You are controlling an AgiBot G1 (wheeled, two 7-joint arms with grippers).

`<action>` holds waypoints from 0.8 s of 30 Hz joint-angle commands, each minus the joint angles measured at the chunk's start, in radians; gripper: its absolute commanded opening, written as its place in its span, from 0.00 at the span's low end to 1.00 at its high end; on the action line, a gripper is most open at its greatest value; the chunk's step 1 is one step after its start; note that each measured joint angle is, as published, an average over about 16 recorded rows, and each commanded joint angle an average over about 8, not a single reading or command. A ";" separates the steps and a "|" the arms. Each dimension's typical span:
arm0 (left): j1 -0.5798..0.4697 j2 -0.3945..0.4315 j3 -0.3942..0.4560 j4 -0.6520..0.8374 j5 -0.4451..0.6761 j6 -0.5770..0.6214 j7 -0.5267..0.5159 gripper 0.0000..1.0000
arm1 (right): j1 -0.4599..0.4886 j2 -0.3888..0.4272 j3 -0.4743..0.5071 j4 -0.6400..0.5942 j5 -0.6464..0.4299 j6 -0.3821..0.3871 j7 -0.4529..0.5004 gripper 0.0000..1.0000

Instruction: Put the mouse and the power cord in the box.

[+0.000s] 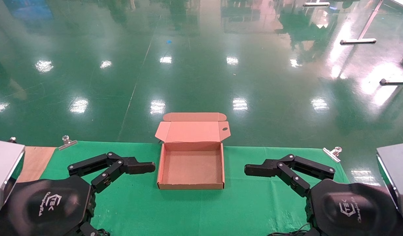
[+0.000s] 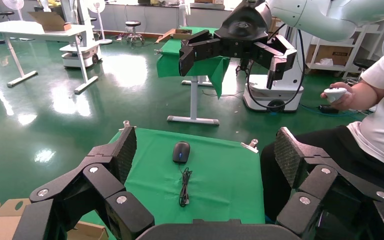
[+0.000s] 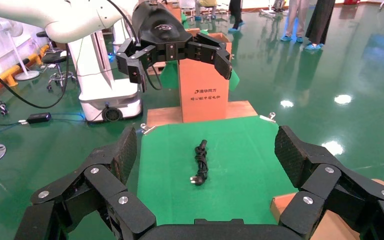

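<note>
Both sets of jaws are held wide apart with nothing between them. The left gripper (image 1: 122, 172) is poised just left of the box (image 1: 191, 187), the right gripper (image 1: 276, 175) just right of it, each pointing inward at the box; neither touches anything. That mirrored, spread posture is judged a ready stance, so either arm can reach outward for its item.

The box is set centrally on the green cloth (image 1: 135, 203) between the arms, its lid (image 1: 192, 131) folded back and away from the robot, so that the empty tray is left clear for dropping from above.

In the left wrist view, the mouse (image 2: 181, 151) is seen on the cloth across the table, on the right arm's side, with its own thin wire trailing from it. In the right wrist view, the cord (image 3: 200, 163) is seen bundled on the left arm's side, its plug at the near end. Neither item shows in full in the head view, and both lie well apart from the box. No step is yet done.
</note>
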 commanded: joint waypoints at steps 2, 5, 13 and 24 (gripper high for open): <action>0.000 0.000 0.000 0.000 0.000 0.000 0.000 1.00 | 0.000 0.000 0.000 0.000 0.000 0.000 0.000 1.00; 0.000 0.000 0.000 0.000 0.000 0.000 0.000 1.00 | 0.002 -0.002 -0.002 -0.001 -0.002 0.002 -0.001 1.00; -0.045 0.023 0.054 -0.028 0.122 0.006 0.011 1.00 | 0.025 0.014 -0.029 0.005 -0.097 -0.008 -0.024 1.00; -0.199 0.136 0.275 0.088 0.604 0.022 0.054 1.00 | 0.252 -0.048 -0.276 0.014 -0.666 -0.073 -0.124 1.00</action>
